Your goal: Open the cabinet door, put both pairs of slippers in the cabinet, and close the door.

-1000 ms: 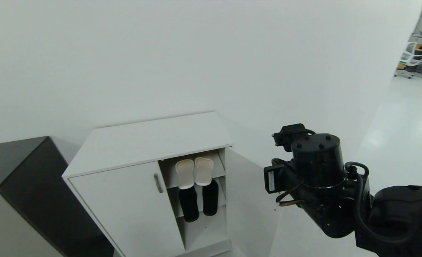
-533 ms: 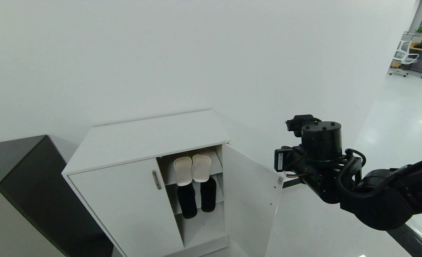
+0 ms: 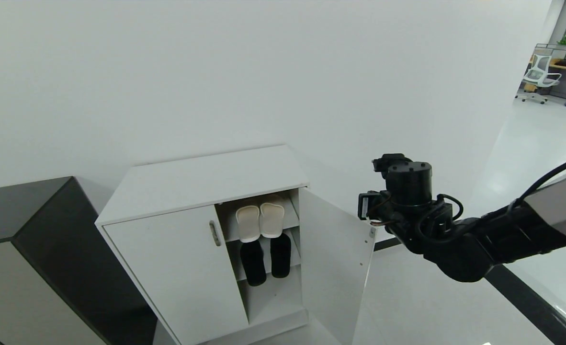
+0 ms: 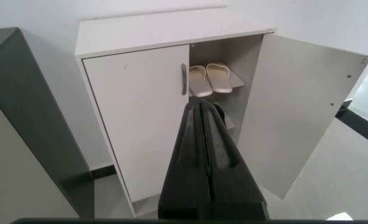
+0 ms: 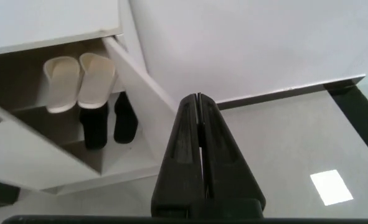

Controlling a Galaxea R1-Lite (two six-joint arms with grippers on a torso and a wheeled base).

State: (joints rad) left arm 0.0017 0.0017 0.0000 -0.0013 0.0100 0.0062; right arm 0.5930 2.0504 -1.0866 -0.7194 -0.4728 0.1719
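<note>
White slippers and black slippers are being held on the cabinet shelves, so closing is being faced: a push on the open door is being asked of the right gripper, fingers together, near its free edge.

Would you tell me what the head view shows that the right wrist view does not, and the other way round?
Head view, not the right wrist view: the white office chair in the room at far right, and the right arm seen from outside.

Right wrist view, not the head view: the right gripper, its fingers pressed together.

Both: the white slippers one shelf above the black slippers inside the cabinet, the open right door and the black floor strip.
</note>
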